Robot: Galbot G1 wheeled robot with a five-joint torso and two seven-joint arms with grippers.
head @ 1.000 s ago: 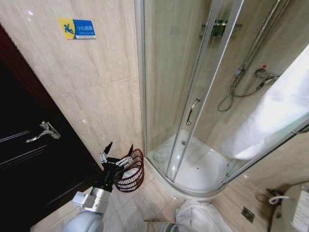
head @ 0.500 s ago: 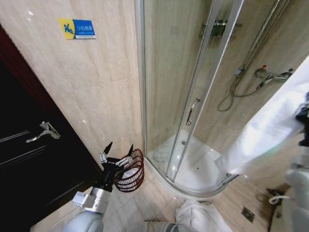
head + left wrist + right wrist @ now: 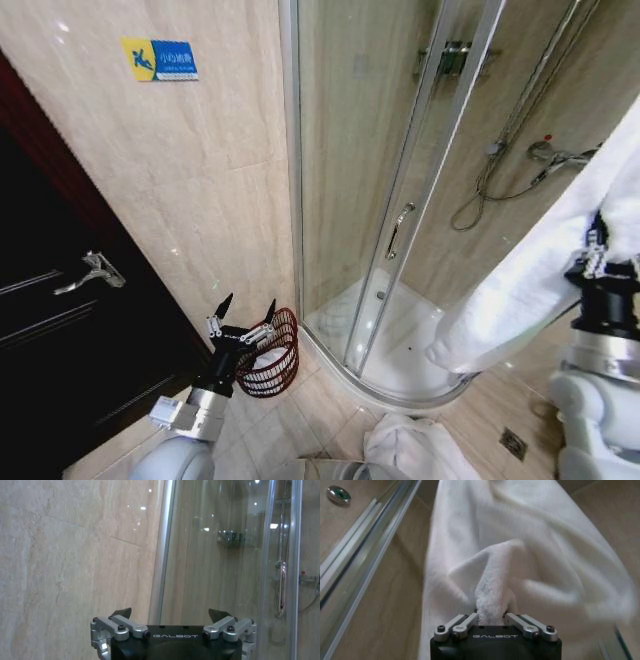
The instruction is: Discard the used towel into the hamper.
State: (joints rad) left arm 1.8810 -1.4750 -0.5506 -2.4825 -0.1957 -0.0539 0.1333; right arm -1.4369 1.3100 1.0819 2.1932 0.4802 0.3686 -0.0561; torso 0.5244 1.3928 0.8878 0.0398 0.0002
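Right gripper [image 3: 600,252] pinches the big white terry towel [image 3: 530,290], well clear of the reddish-brown woven hamper [image 3: 272,352] where the open-fingered left gripper [image 3: 243,312] hovers: carry it high, hem off the floor.

Left hand [image 3: 170,615] at lower edge, black body marked GALBOT, two dark fingertips [image 3: 121,612] spread wide, nothing between them. Beige tiled wall [image 3: 65,562] ahead on one side, glass shower door [image 3: 220,562] with metal frame [image 3: 161,551] and handle [image 3: 282,588] on other

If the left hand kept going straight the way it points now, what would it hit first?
Probably the shower enclosure's metal frame post where the tiled wall meets the glass; the open left hand points right at it, though depth is unclear.
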